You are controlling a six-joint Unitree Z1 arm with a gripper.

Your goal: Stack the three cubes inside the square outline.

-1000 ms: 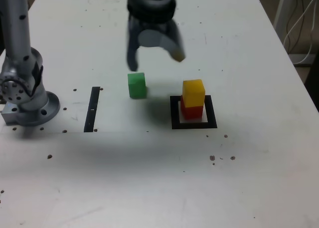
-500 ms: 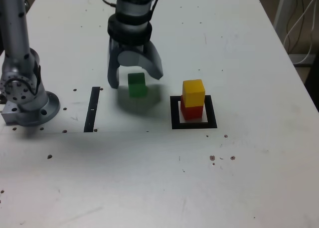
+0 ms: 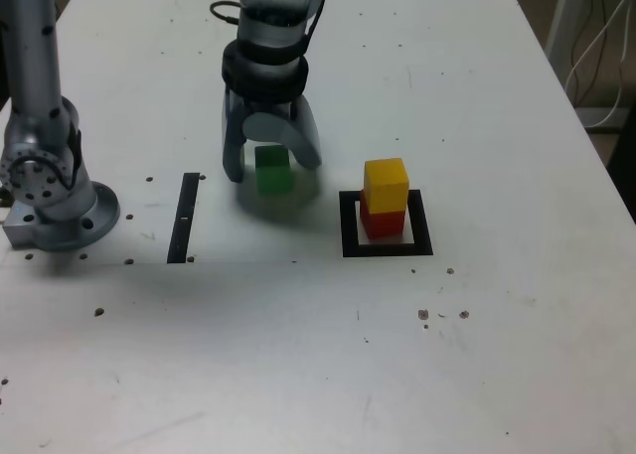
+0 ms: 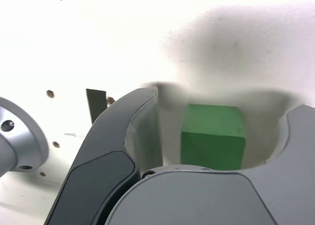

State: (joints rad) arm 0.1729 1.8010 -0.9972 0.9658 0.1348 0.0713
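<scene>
Currently, 1 gripper (image 3: pixel 278 168), spread and grasping nothing, hovers around the green cube (image 3: pixel 273 171); right of it, the yellow cube (image 3: pixel 387 185) tops the red cube (image 3: pixel 383 222) inside the square outline (image 3: pixel 423 237).

Arm (image 3: pixel 266 67) is presenting grey links with black joint bands; a thin black cable is looping beside it. Gripper (image 4: pixel 199 136) is showing smooth grey, curved, unequal jaws with dark seam lines. Base (image 3: pixel 62 221) is displaying silvery-grey rounded metal and dark recessed screws.
</scene>
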